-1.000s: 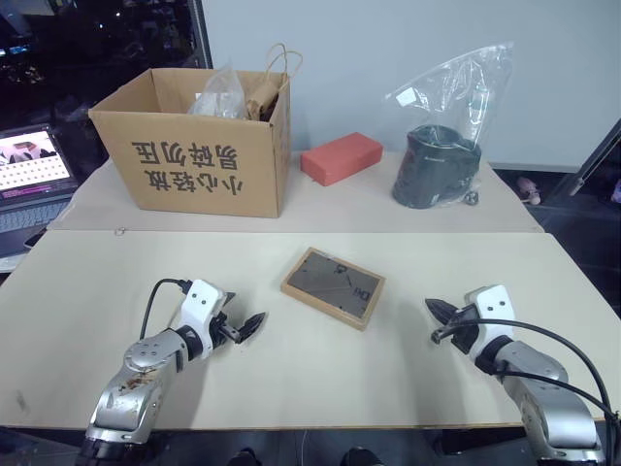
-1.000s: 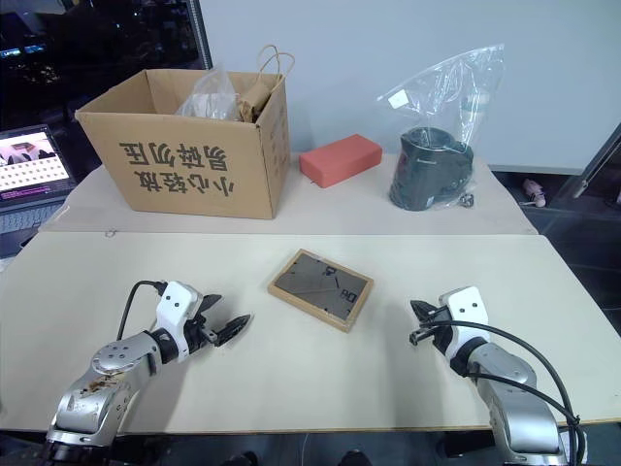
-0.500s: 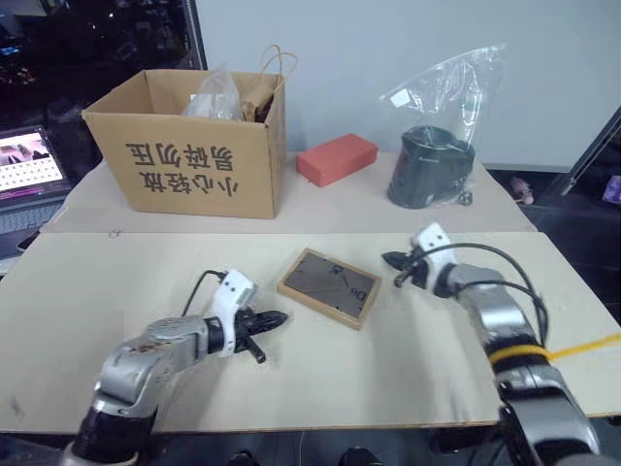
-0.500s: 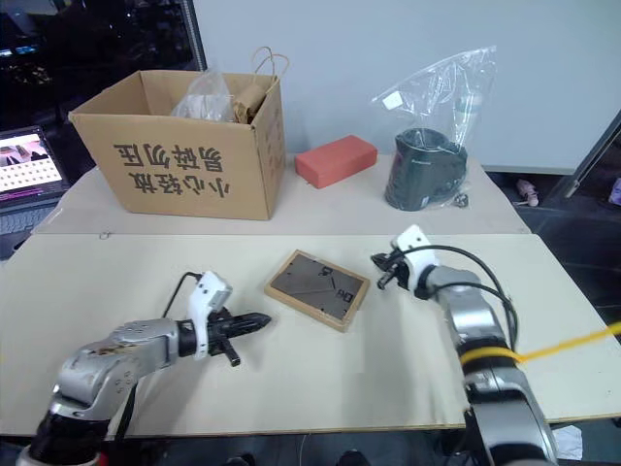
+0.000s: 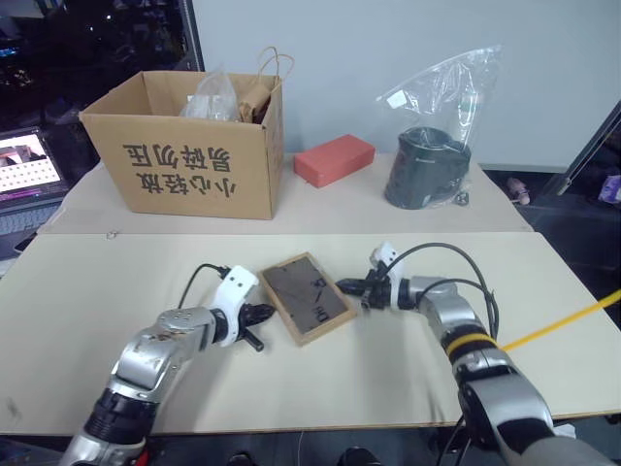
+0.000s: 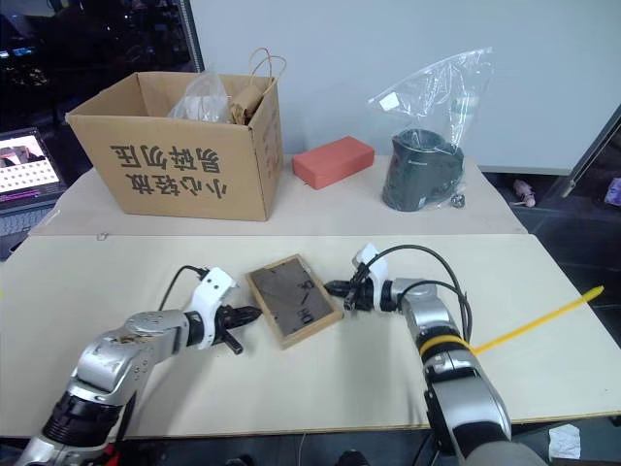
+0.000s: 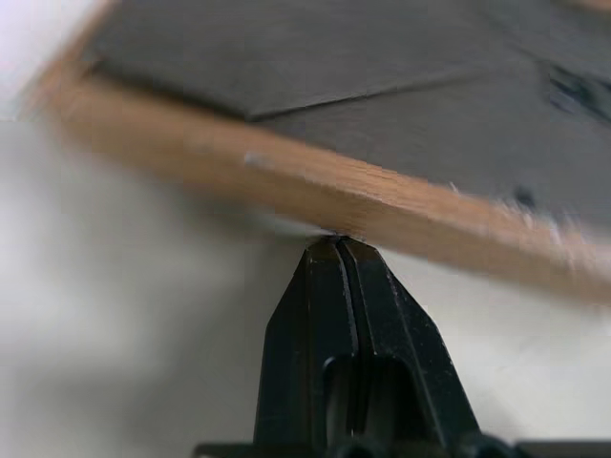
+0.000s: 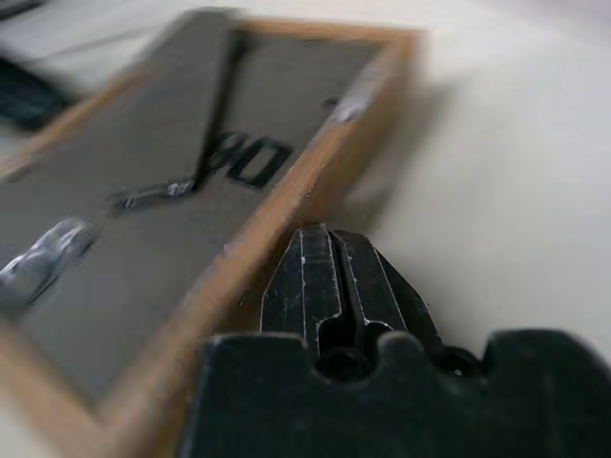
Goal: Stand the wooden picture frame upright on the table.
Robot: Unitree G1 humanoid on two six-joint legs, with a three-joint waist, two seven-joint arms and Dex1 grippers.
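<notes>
- Left wrist view: left tool [image 7: 339, 240], fingers pressed together, tip against the picture frame's [image 5: 305, 297] wooden edge.
- Right tool [image 8: 325, 232], also pressed together, touches the opposite edge.
- Frame lies back-up on the bench [image 5: 408, 388], between both tools.
- Cardboard box [image 5: 189, 146] and red block [image 5: 335, 158] sit well behind.

You've brought both tools in: the left tool [image 5: 264, 313] snapped closed against the wooden picture frame [image 5: 305, 298], the right tool [image 5: 348, 288] swung across to its opposite edge, and the frame seems to have rotated on the surface [image 5: 408, 379]
</notes>
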